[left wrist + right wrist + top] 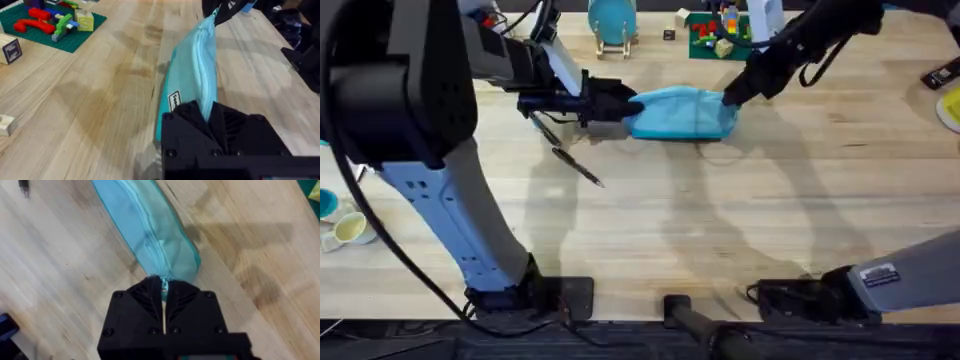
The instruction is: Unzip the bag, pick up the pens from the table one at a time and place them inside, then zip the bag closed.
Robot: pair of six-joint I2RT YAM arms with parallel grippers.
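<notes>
Both end effectors pinch the ends of the blue bag on the worktop.

The left end effector [620, 103] is closed tight on one end of the bag [682, 112]. The right end effector [732, 96] is closed on the other end, right where the zipper [145, 230] stops. The zipper looks shut all the way along. The bag lies in the middle of the far part of the worktop [720, 220]. It looks soft and light, so it will likely fold and slide if only one end is held. The best place to pull is the little zipper tab. Two dark pens [570, 160] lie just beside the left end effector. They look thin, hard and easy to roll. A small white label [173, 101] is on the bag, but I cannot read it.
</notes>
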